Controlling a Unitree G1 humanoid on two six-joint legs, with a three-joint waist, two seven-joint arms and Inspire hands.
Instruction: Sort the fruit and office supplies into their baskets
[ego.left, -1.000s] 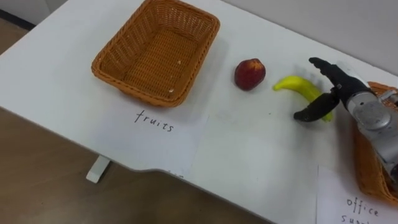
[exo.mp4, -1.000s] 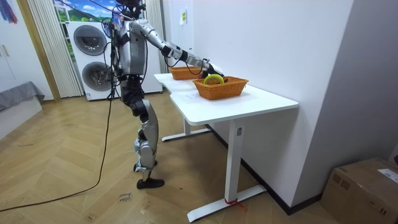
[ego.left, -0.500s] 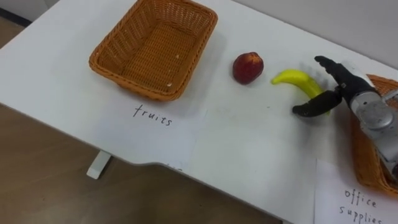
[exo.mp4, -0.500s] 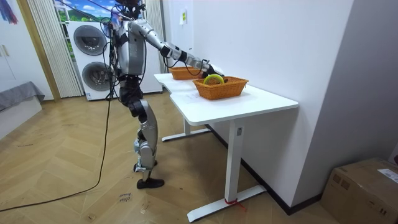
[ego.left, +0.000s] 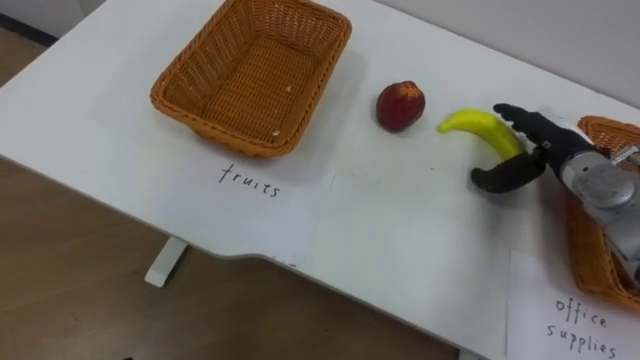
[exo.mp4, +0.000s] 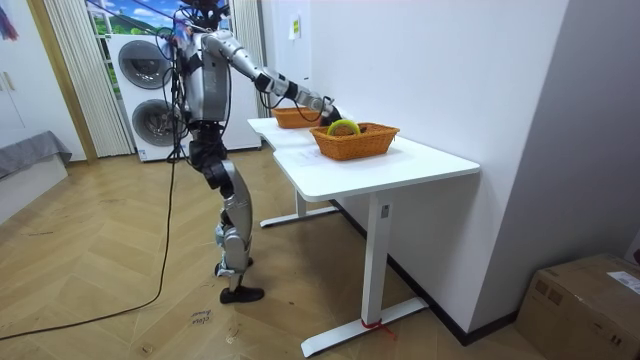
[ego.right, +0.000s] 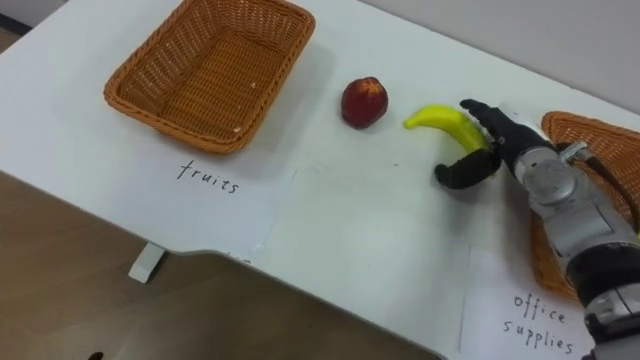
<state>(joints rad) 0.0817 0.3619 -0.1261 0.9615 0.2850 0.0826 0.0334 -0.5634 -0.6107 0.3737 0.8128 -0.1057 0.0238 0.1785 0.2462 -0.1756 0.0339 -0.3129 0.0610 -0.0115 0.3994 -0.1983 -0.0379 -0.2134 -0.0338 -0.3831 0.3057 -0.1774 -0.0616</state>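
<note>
Wicker and empty, the fruit basket (ego.left: 222, 137) sat well to the left of the right hand (ego.left: 552, 156), so no fruit looked sorted yet. Nearer the hand, a red fruit (ego.left: 400, 105) lay untouched on the table (ego.left: 400, 230). The banana (ego.left: 475, 128) lay next, one end between the hand's spread fingers and thumb, not yet clasped. Just right of the wrist stood the office-supplies basket (ego.left: 604, 126).
</note>
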